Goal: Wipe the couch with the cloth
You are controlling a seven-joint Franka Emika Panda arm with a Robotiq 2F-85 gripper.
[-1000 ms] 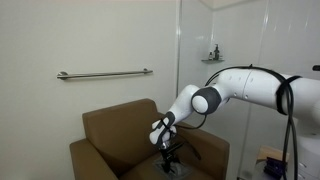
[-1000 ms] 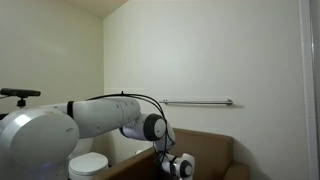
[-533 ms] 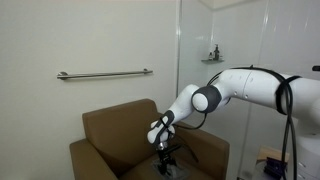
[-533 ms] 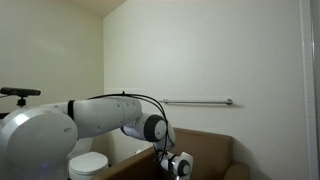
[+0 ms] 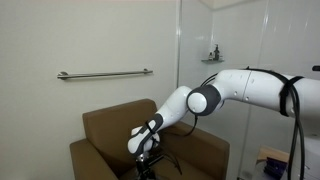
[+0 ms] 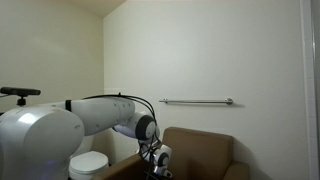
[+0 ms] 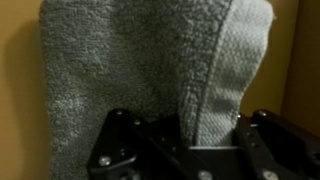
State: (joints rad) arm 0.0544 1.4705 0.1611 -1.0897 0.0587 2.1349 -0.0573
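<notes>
The cloth (image 7: 120,60) fills most of the wrist view. It is grey terry, spread flat over tan upholstery, with one folded edge running down into the gripper (image 7: 195,138). The jaws stand narrow and are clamped on that fold. This pinch probably serves to let the rest of the rag trail as a wiping pad. The couch (image 7: 12,90) shows only as tan strips at either side of the rag, so the cloth lies against the couch. Which part of the couch this is cannot be told from this view.

In an exterior view the arm (image 5: 230,90) reaches down from the side, with the gripper (image 5: 144,160) low over the seat of the couch (image 5: 105,130), between its two square arms. This low, angled wrist posture suits pressing the rag onto the cushion. The cloth is too small and dark to make out here. A grab bar (image 5: 105,74) runs along the wall above the backrest, well apart from the work.

In the exterior view from behind the robot, the arm (image 6: 60,125) hides much of the scene. The gripper (image 6: 158,168) sits at the bottom edge, at the front of the couch (image 6: 205,150). The contact point is cut off there.
</notes>
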